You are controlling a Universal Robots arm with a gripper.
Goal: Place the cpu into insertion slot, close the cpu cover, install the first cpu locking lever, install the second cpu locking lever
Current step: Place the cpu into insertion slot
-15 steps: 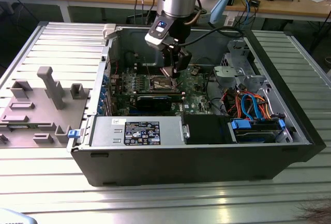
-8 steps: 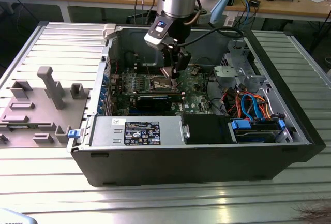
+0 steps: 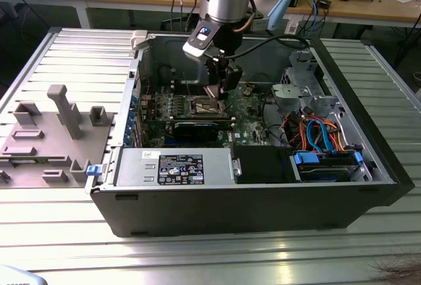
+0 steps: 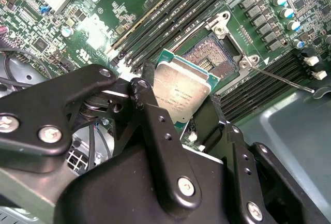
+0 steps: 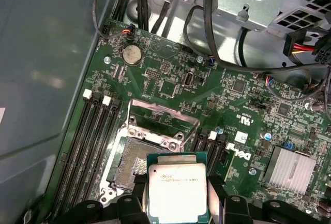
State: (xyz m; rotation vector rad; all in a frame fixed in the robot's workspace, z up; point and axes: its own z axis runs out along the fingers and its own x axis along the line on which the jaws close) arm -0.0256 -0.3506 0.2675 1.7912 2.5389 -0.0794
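**Chip held over the socket, offset from it and not yet seated**

The pincer (image 3: pixel 220 94) is clenched on the cpu (image 5: pixel 177 190), one black finger on each of two opposite edges, with the silvery top facing the wrist cameras. In the second wrist view the cpu (image 4: pixel 181 92) looks level in that grip and shows a green rim round the metal lid.

Just beyond the chip lies the insertion slot (image 5: pixel 130 164). In both wrist views the chip overlaps only part of it. One side of the dark contact field (image 4: pixel 214 58) is bare beside the chip's edge, so I judge the chip to hang above the slot and a little to one side of centre. The chip's edges are turned somewhat from the socket's, so I judge the mismatch to be one of position and of turn. The chip is near square, so it has no marked long axis.

Past the slot the cpu cover (image 5: pixel 164 111) stands swung open, with green board showing through its window. A thin locking lever (image 4: pixel 284 77) juts out free beside the socket.

Farther off on the motherboard (image 5: pixel 170 87) are the memory slots (image 5: pixel 85 146), a coin cell (image 5: pixel 131 54) and a finned heatsink (image 5: pixel 289 168). In the exterior view the open computer case (image 3: pixel 250 206) lies on its side on the slatted table (image 3: pixel 197 259).
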